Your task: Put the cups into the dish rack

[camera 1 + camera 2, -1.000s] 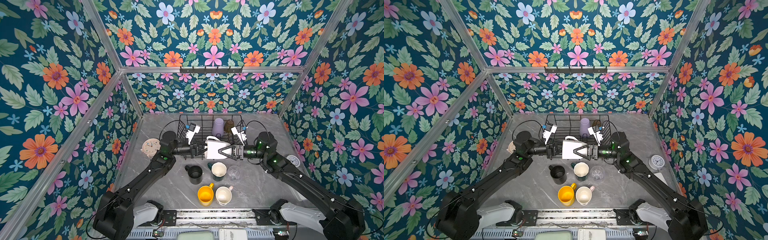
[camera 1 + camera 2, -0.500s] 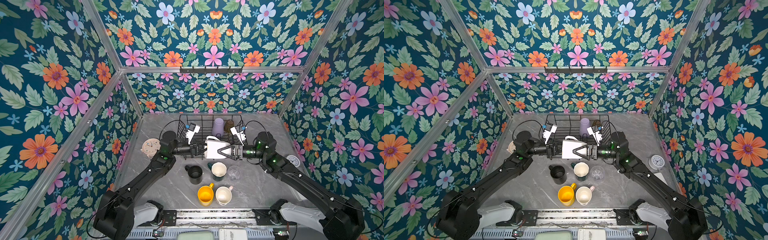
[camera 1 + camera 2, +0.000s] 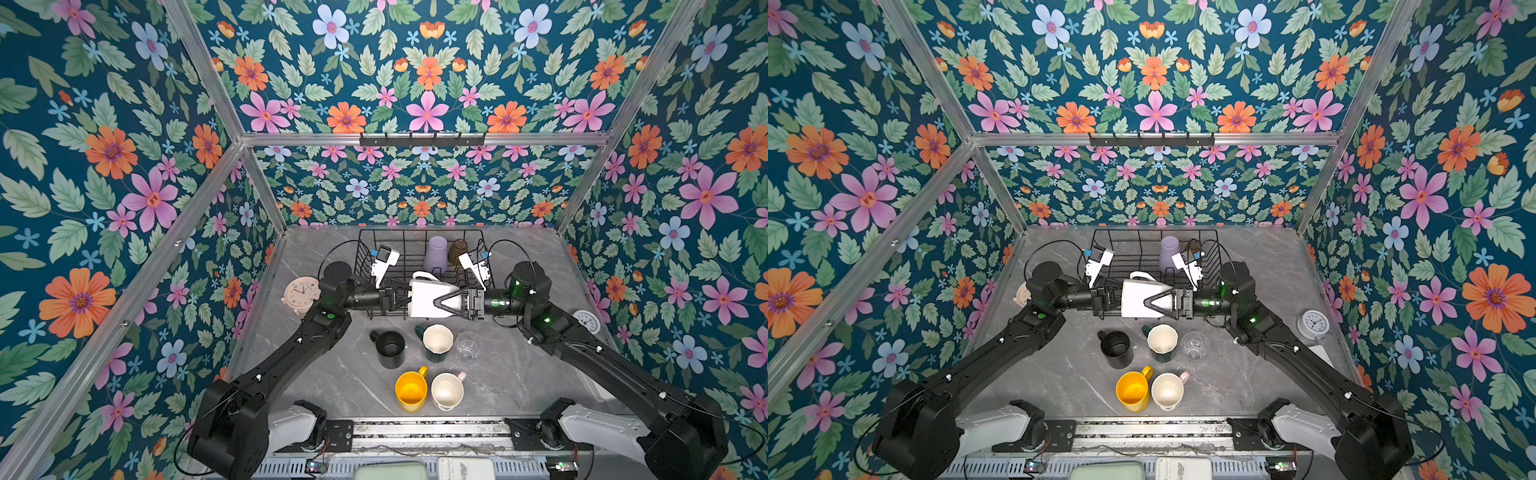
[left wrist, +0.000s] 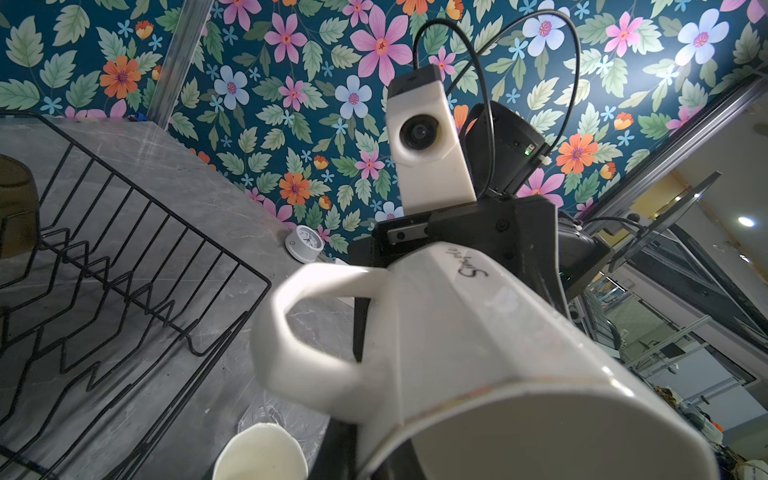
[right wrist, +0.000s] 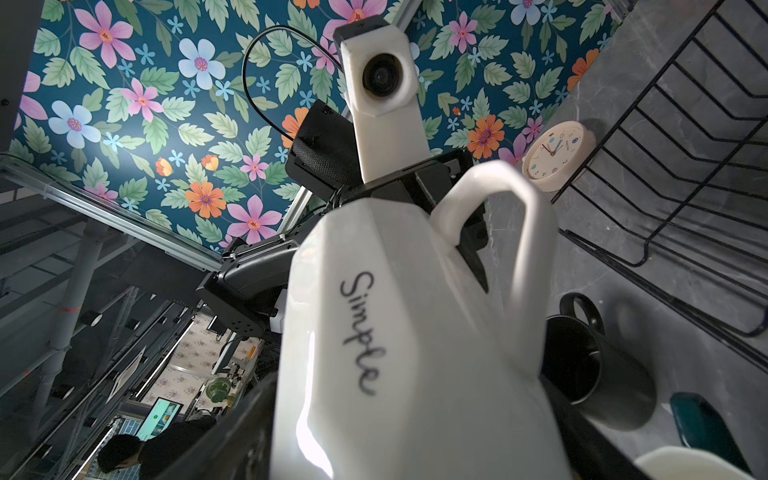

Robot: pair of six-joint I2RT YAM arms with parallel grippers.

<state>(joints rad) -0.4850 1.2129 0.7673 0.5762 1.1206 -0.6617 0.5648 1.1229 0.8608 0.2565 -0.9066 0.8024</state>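
Nothing has visibly been moved: the white mug is kept sideways over the dish rack's near edge, rim pinched by the level left gripper, base straddled by the wide-spread right gripper, contact unclear.

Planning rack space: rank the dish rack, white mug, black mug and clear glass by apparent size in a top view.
1. dish rack
2. white mug, though it is held raised, nearer the camera
3. black mug
4. clear glass

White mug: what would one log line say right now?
white mug sideways at dish rack front | left gripper shut on rim | right gripper straddling base
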